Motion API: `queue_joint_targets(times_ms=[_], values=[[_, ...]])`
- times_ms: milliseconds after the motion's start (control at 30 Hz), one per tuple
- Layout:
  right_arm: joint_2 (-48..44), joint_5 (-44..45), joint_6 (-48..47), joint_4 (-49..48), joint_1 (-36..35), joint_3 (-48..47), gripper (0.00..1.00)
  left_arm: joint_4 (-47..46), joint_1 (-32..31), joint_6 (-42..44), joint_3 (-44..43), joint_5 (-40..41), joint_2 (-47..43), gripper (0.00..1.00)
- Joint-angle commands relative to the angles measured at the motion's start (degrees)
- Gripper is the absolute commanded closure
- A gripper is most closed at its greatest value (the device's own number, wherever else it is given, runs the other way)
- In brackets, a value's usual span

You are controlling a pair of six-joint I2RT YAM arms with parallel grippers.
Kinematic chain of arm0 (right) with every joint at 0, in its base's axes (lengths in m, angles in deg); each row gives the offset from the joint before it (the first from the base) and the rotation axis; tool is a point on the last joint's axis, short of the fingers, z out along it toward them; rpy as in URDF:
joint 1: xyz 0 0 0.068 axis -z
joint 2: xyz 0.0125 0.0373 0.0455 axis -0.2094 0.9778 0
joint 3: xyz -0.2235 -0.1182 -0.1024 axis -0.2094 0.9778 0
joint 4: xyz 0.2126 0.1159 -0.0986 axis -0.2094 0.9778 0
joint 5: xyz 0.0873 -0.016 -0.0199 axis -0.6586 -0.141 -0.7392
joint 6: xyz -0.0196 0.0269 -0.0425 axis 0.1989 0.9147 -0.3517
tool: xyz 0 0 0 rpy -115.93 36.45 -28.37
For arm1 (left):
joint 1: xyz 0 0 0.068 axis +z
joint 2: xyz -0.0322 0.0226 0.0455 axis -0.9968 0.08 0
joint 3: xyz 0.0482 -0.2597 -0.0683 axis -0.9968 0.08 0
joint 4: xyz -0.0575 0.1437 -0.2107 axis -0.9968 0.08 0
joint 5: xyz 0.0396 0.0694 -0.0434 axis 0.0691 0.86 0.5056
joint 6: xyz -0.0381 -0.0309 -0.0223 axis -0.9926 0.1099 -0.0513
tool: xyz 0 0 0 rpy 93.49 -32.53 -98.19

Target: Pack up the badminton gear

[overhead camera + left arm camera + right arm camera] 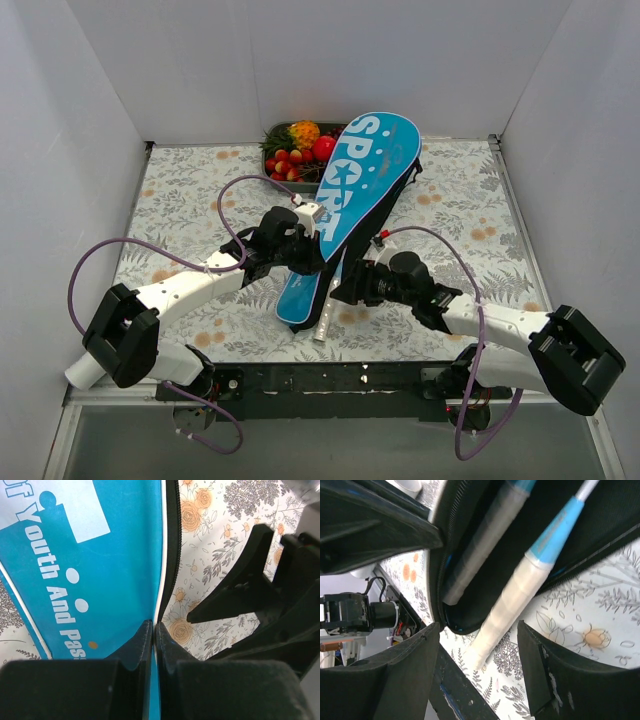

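Blue bag (pixel 365 180), white "SPORT" lettering, black zip edge, lies diagonally on the floral worktop (pixel 460 200). Fruit tray (pixel 290 150) sits at the bag's wide end; the narrow end is open.
Two white-wrapped handles show at the bag's mouth. The inner racket handle (pixel 480 545) lies fully inside. The outer racket handle (pixel 512 597), with a light-blue collar, pokes out of the mouth onto the worktop.
Left hand (pixel 154 627): fingers together, clamped on the bag's piped edge towards the narrow end.
Right hand (pixel 479 632): fingers well apart, straddling the outer racket handle just outside the bag's mouth, no contact visible.
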Motion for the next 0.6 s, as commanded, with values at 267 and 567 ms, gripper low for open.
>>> queue_joint_targets(times_ms=[267,567], values=[[8.0,9.2,11.1,-14.7,-5.0,7.5,0.33,-3.1,0.3,-0.3,0.7,-3.0,-1.6,1.00],[18.8,6.2,15.1,-34.6,-5.6,9.7,0.39,-4.1,0.3,-0.6,3.0,-3.8,-2.7,1.00]])
